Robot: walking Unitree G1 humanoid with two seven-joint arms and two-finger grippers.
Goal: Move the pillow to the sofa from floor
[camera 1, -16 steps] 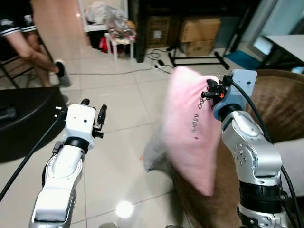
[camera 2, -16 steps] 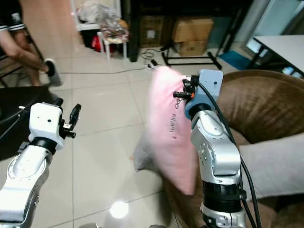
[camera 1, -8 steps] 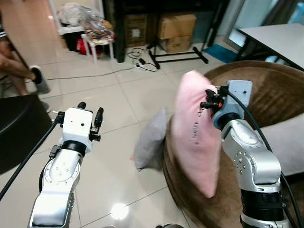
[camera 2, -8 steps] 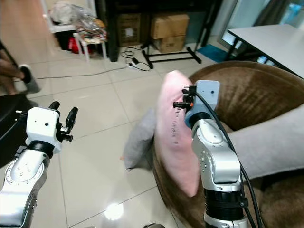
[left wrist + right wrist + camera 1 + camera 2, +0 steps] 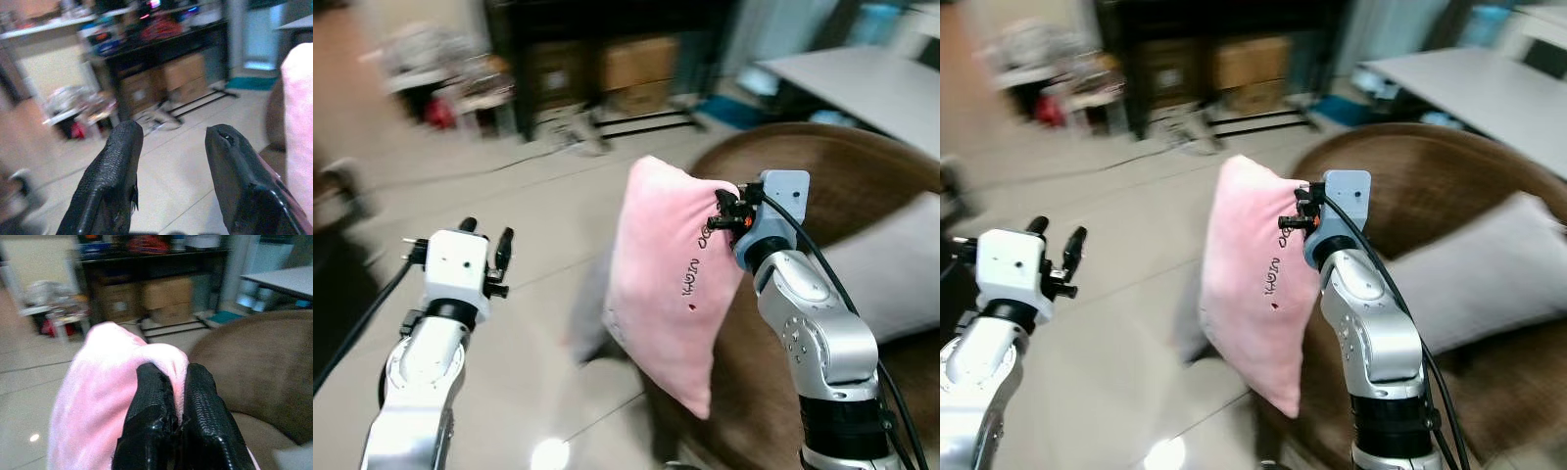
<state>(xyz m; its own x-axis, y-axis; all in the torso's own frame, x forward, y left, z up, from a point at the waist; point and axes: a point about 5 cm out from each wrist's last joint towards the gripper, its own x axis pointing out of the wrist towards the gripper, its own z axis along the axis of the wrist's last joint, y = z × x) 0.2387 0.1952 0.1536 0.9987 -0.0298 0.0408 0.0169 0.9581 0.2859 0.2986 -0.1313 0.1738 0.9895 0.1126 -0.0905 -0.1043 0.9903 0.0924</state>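
Pink pillow (image 5: 669,284) hangs off the floor, pinched at its upper corner by the right gripper (image 5: 171,401). Right wrist view: both black fingers (image 5: 149,426) pressed nearly together with a fold of pink fabric caught between them. Pillow droops below the grip point, lower corner pointing down in front of the silver right arm (image 5: 818,333). Small dark lettering runs along the pillow's face; not legible.

Left gripper (image 5: 171,166) is raised at about chest height on the robot's left side, well apart from the pillow. Its fingers (image 5: 110,181) are spread wide with nothing between them; only floor and distant furniture show through the gap.

Just behind and below the pillow: a grey cushion (image 5: 587,313) on the pale tiled floor (image 5: 529,392), leaning against the edge of the brown sofa (image 5: 1440,196). Heavily blurred, so exact contact cannot be confirmed.

Sofa has a rounded brown back that curves behind the right arm. A second, light grey pillow (image 5: 1484,274) lies on its seat, to the robot's right of the arm. Pink pillow hangs at the sofa's near edge, partly over the floor; it is not resting on the seat.

Farther back: a white tabletop (image 5: 1459,83) beyond the sofa, and a dark shelving unit (image 5: 146,264) with cardboard boxes (image 5: 168,296) underneath. Background is motion-blurred in both head views.
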